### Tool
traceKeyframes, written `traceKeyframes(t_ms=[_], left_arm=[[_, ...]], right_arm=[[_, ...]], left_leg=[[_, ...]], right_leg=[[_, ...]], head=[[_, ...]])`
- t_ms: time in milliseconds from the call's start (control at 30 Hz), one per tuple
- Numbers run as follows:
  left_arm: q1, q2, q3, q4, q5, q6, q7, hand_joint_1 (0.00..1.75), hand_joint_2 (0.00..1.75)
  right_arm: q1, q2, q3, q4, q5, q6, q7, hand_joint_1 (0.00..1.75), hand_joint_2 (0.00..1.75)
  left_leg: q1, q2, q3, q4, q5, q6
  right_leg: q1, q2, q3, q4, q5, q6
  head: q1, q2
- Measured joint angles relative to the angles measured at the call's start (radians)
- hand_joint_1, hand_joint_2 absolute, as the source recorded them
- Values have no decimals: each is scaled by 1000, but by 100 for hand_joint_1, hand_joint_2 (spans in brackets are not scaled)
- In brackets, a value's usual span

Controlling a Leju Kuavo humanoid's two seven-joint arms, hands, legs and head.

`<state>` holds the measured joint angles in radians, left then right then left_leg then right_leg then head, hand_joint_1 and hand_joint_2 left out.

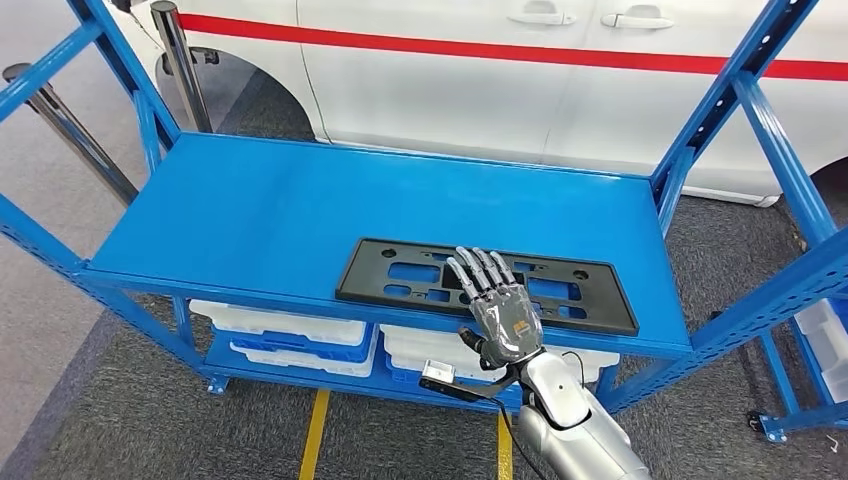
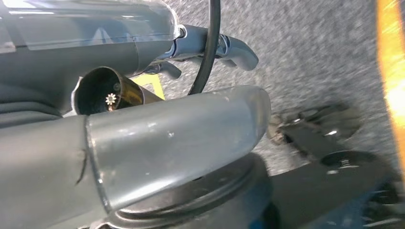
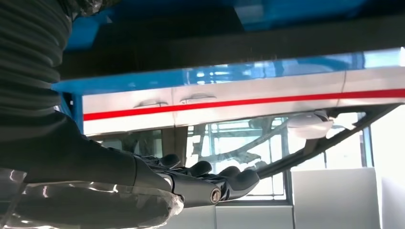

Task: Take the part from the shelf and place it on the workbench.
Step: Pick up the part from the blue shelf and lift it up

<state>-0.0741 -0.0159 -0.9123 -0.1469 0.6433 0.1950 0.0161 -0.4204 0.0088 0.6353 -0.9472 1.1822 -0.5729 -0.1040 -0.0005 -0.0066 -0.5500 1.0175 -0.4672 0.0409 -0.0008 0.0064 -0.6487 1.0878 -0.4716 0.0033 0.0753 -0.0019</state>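
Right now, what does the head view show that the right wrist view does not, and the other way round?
Head view alone: the whole black part lying flat on the blue shelf, with white bins on the level below.

Right wrist view alone: the right hand's dark fingers from the side, extended, and a window frame behind them.

Both: the right hand, and the white car with its red stripe.

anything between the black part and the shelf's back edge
No, in the head view only bare blue shelf lies behind the black part.
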Motion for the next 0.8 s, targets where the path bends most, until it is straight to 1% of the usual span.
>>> traceKeyframes(t_ms=[33, 67, 100, 133, 233, 333, 367, 400, 467, 500, 600, 633, 800], left_arm=[[-1, -1, -1, 0, 0, 1, 0, 0, 0], [-2, -1, -2, 0, 0, 1, 0, 0, 0], [-3, -1, -3, 0, 2, 1, 0, 0, 0], [-3, -1, -4, 0, 3, 1, 0, 0, 0], [-5, 0, -5, 0, 10, 1, -1, 0, 0], [-7, 0, -5, 0, 14, 1, -1, 0, 0], [-7, 0, -5, 0, 14, 1, -1, 0, 0], [-7, 0, -5, 0, 14, 1, -1, 0, 0], [-7, 0, -5, 0, 15, 1, -1, 0, 0], [-7, 0, -5, 0, 15, 1, -2, 0, 0], [-7, 0, -6, 0, 16, 2, -6, 0, 0], [-7, 0, -6, 0, 17, 2, -7, 0, 0], [-7, 0, -12, 0, 18, 6, -10, 0, 0]], right_arm=[[2, 0, 0, -1, -1, 3, -3, 0, 175], [4, 0, 1, -3, -2, 6, -5, 0, 175], [5, 1, 1, -6, -3, 9, -8, 0, 175], [5, 2, 1, -9, -5, 11, -11, 0, 175], [3, 4, 2, -14, -11, 16, -15, 0, 175], [3, 7, 4, -16, -13, 19, -20, 0, 175], [3, 8, 6, -17, -13, 20, -21, 36, 175], [3, 8, 7, -17, -13, 22, -22, 76, 175], [3, 9, 9, -17, -15, 28, -23, 161, 175], [3, 9, 10, -17, -16, 33, -23, 166, 175], [3, 8, 22, -23, -25, 48, -25, 164, 175], [3, 8, 28, -25, -28, 51, -25, 167, 175], [4, 7, 45, -34, -39, 58, -24, 171, 175]], left_leg=[[-1, -1, 2, 1, -7, -5], [-1, -2, 3, 4, -10, -10], [-2, -3, 1, 5, -13, -14], [-3, -3, 4, 4, -15, -13], [-3, -1, 16, -7, -20, -6], [-3, -1, 20, -16, -22, -7], [-3, -1, 21, -17, -23, -7], [-3, -1, 21, -19, -23, -8], [-3, -1, 22, -20, -23, -10], [-2, -1, 22, -21, -23, -11], [-2, -1, 22, -21, -22, -19], [-2, -1, 22, -22, -22, -21], [-3, -1, 23, -21, -20, -24]], right_leg=[[4, -1, 5, -35, 36, -7], [6, -1, 5, -51, 49, -13], [7, -1, 9, -54, 49, -15], [7, 1, 13, -56, 54, -16], [7, 5, 20, -60, 51, -18], [8, 5, 20, -60, 47, -22], [8, 5, 20, -60, 46, -23], [8, 5, 20, -60, 46, -24], [9, 5, 20, -59, 45, -25], [9, 5, 20, -59, 45, -25], [9, 5, 21, -58, 45, -26], [9, 5, 21, -58, 46, -26], [7, 4, 21, -57, 47, -26]], head=[[-1, 0], [-2, 0], [-3, 0], [-3, 0], [-3, 0], [-4, 0], [-4, 0], [-4, 0], [-4, 0], [-4, 0], [-4, 0], [-4, 0], [-4, 0]])
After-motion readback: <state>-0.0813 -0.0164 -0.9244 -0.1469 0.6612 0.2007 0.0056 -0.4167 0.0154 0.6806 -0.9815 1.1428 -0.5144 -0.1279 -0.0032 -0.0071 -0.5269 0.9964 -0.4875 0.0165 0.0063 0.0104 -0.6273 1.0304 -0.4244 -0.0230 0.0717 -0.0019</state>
